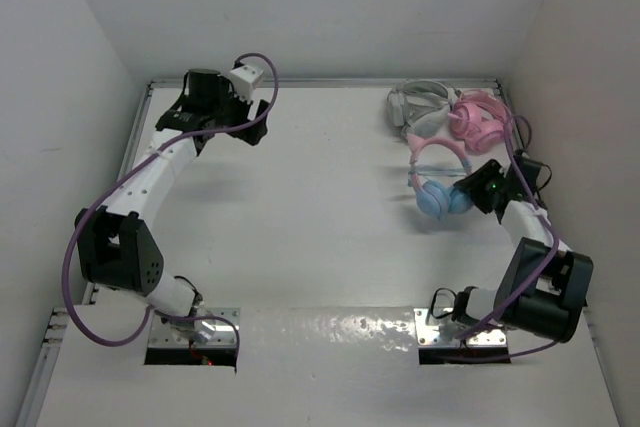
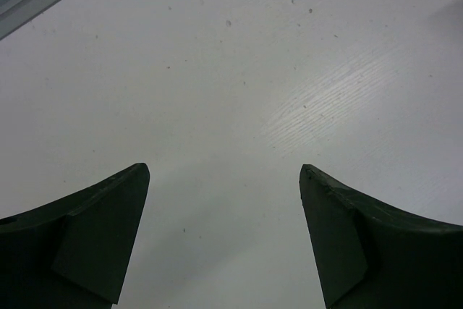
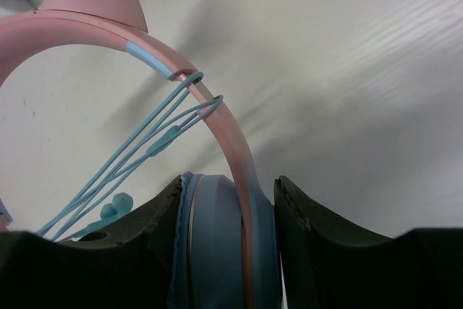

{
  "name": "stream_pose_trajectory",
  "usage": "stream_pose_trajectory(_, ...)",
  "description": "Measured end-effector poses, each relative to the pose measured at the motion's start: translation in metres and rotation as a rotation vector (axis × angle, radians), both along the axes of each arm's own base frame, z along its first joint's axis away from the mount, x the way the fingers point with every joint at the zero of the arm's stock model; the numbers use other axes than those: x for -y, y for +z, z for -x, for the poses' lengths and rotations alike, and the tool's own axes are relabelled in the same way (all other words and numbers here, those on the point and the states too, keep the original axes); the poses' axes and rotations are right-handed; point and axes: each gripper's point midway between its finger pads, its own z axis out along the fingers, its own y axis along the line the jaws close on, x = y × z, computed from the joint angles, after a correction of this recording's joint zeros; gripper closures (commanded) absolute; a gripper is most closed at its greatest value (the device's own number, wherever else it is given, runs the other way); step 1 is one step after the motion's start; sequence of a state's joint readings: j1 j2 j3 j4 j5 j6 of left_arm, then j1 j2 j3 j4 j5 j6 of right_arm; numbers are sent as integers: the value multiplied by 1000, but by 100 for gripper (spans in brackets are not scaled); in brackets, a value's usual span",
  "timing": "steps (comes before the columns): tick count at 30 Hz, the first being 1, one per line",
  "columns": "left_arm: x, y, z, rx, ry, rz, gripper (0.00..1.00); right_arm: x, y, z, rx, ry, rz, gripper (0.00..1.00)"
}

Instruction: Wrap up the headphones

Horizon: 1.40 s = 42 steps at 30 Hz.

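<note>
The headphones [image 1: 437, 187] have light blue ear cups and a pink headband with ear-like bumps. They are held up over the right of the table. My right gripper [image 1: 478, 190] is shut on one blue ear cup [image 3: 224, 244], its fingers pressing both sides. The thin blue cable [image 3: 145, 150] is looped around the pink headband [image 3: 231, 135] in several strands. My left gripper [image 2: 224, 179] is open and empty over bare table at the far left [image 1: 243, 75].
All-pink headphones [image 1: 478, 117] and grey-white headphones [image 1: 420, 102] lie at the back right corner, just behind the blue ones. The walls of the enclosure ring the white table [image 1: 320, 197].
</note>
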State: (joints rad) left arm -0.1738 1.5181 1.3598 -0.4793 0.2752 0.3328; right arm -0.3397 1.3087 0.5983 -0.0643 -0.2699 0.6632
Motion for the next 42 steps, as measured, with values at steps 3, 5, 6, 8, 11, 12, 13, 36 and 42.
stream_pose_trajectory(3, 2, 1, -1, 6, -7, 6, 18, 27, 2, 7, 8, -89, -1, 100)
stream_pose_trajectory(5, 2, 2, -1, 9, -9, 9, 18, 46, 6, 11, 23, -155, -2, 100)
stream_pose_trajectory(6, 2, 1, -1, 10, -10, 10, 18, 58, 8, 13, 29, -195, 2, 100)
stream_pose_trajectory(8, 3, 0, -2, 11, -11, 11, 18, 78, 10, 20, 31, -266, 15, 100)
stream_pose_trajectory(11, 2, -3, -1, 5, -10, 10, 18, 100, 8, 32, 3, -354, 67, 100)
stream_pose_trajectory(12, 1, -3, -1, 6, -9, 10, 18, 105, 7, 35, -9, -372, 83, 100)
stream_pose_trajectory(13, 1, -3, -1, 7, -8, 10, 18, 109, 5, 38, -22, -389, 99, 100)
stream_pose_trajectory(36, -10, -6, -6, 4, 13, 11, 18, 115, -21, 42, -135, -424, 191, 100)
stream_pose_trajectory(42, -11, -10, -7, -5, 17, 10, 18, 94, -22, 18, -130, -336, 230, 100)
